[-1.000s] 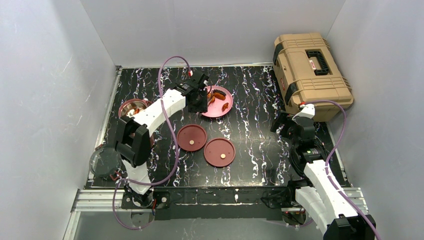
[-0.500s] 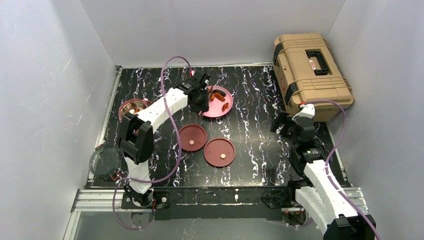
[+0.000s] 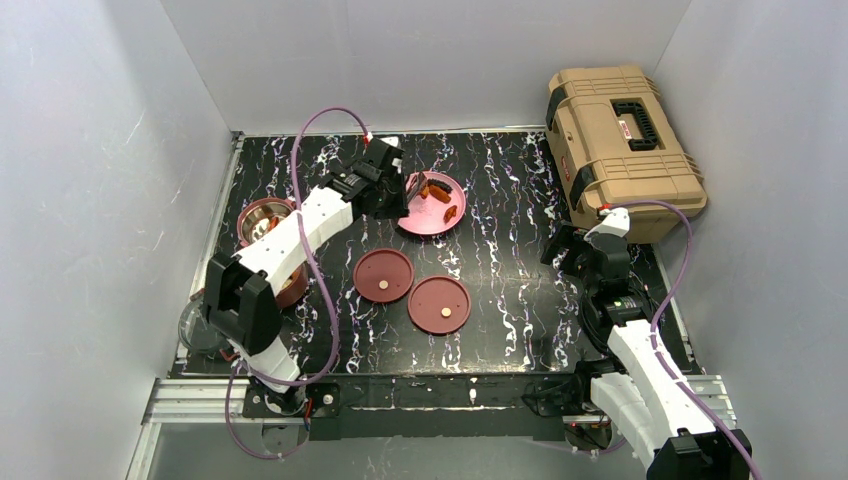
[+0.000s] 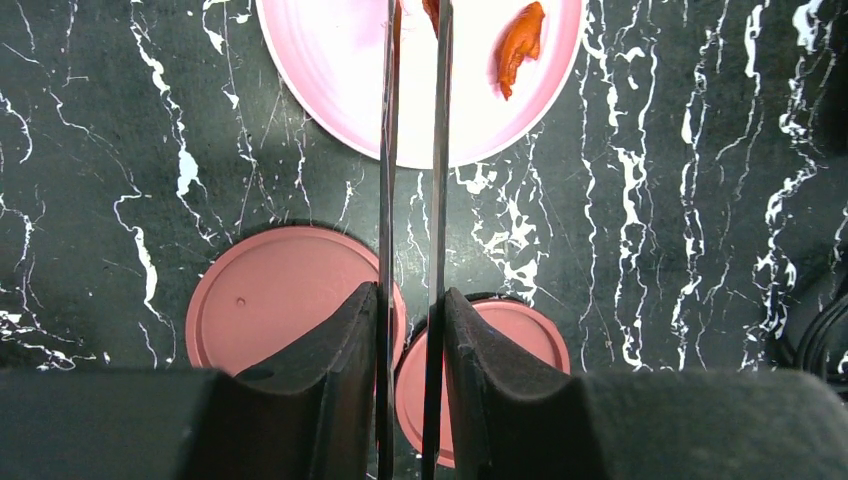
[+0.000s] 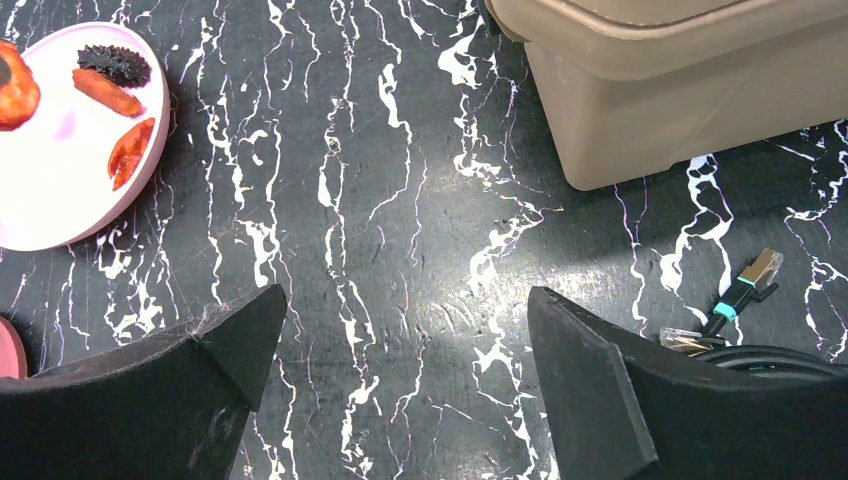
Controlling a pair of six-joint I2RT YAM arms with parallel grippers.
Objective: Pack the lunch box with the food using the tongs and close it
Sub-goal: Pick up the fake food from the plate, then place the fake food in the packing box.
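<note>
My left gripper (image 3: 383, 190) is shut on the tongs (image 4: 387, 150), whose two thin dark blades run forward close together. Their tips reach over the pink plate (image 3: 425, 222), and an orange-red piece (image 4: 431, 10) shows between them at the frame's top edge; whether it is pinched I cannot tell. More food lies on the plate: orange chunks (image 5: 129, 150) and a dark spiky bit (image 5: 114, 64). Of the lunch box, two maroon bowls stand at the left and two flat maroon lids (image 3: 384, 275) (image 3: 439, 305) lie mid-table. My right gripper (image 5: 405, 295) hangs open over bare table.
A large tan toolbox (image 3: 620, 135) fills the back right corner, close to my right gripper. A dark round lid (image 3: 205, 325) lies at the table's left edge beside my left arm's base. A loose cable plug (image 5: 745, 285) lies by the right fingers.
My left arm has swung its elbow leftwards and the gripper has risen slightly beside the plate. The tongs' blades have come closer together. The right arm has not moved.
</note>
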